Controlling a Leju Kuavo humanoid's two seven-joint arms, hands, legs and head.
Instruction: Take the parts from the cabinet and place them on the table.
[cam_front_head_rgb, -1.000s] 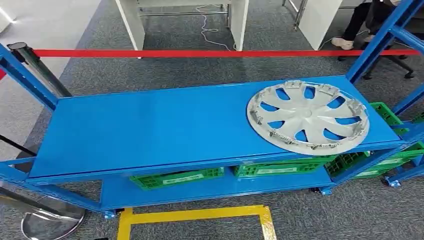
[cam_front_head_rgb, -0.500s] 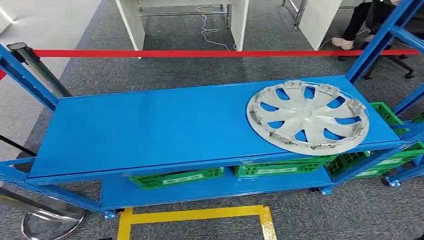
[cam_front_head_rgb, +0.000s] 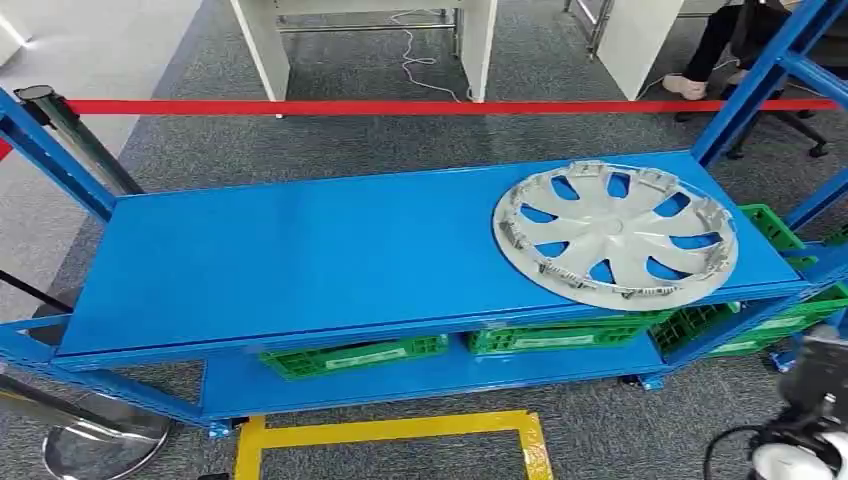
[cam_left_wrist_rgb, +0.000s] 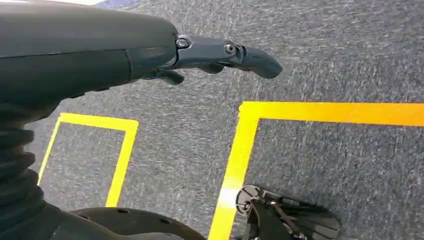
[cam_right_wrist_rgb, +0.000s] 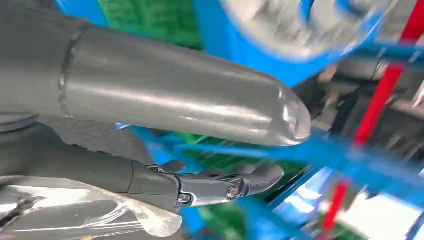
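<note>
A silver hubcap (cam_front_head_rgb: 615, 232) lies flat on the right end of the blue cabinet's top shelf (cam_front_head_rgb: 300, 260), its edge overhanging the front lip. My right hand (cam_front_head_rgb: 822, 372) rises at the lower right, below and in front of the shelf's right corner, apart from the hubcap. In the right wrist view this hand (cam_right_wrist_rgb: 200, 140) holds nothing, with its thumb and fingers (cam_right_wrist_rgb: 220, 186) apart and the blurred hubcap (cam_right_wrist_rgb: 300, 25) beyond. My left hand (cam_left_wrist_rgb: 150, 50) hangs over the carpet with fingers (cam_left_wrist_rgb: 250, 57) stretched out and nothing in it.
Green crates (cam_front_head_rgb: 350, 355) sit on the lower shelf. A red barrier tape (cam_front_head_rgb: 400, 106) runs behind the cabinet, with a chrome post (cam_front_head_rgb: 75, 150) at the left. Yellow floor tape (cam_front_head_rgb: 390, 432) marks the carpet in front. A seated person's legs (cam_front_head_rgb: 715, 50) are at the far right.
My right arm and hand have come up into the head view at the lower right. The hubcap and cabinet have not moved.
</note>
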